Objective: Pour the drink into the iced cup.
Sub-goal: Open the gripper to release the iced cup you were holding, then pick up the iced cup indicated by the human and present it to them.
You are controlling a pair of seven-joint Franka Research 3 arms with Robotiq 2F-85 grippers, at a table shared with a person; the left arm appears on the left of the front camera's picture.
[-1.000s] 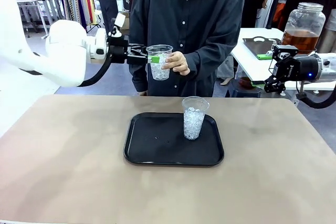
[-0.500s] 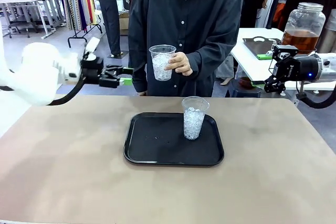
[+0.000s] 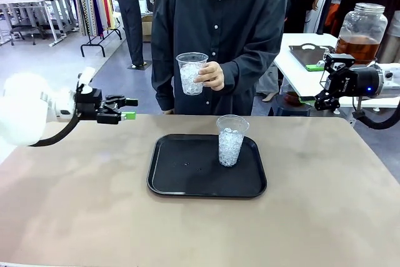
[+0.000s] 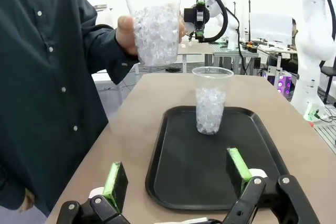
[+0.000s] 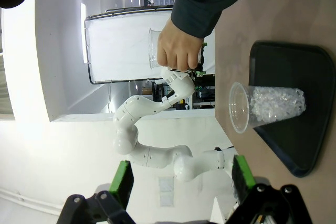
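Your left gripper (image 3: 130, 108) has pulled back from the iced cup (image 3: 190, 74) in the person's hand (image 3: 211, 75) and hangs wide and empty. Your right gripper (image 3: 317, 85) sits open beside the jar (image 3: 365, 20) holding the drink (image 3: 356, 48). Pouring looks not yet begun, and your next move is probably waiting with both grippers still.

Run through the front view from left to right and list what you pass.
left gripper → held ice cup → standing ice cup → right gripper → jar of amber drink
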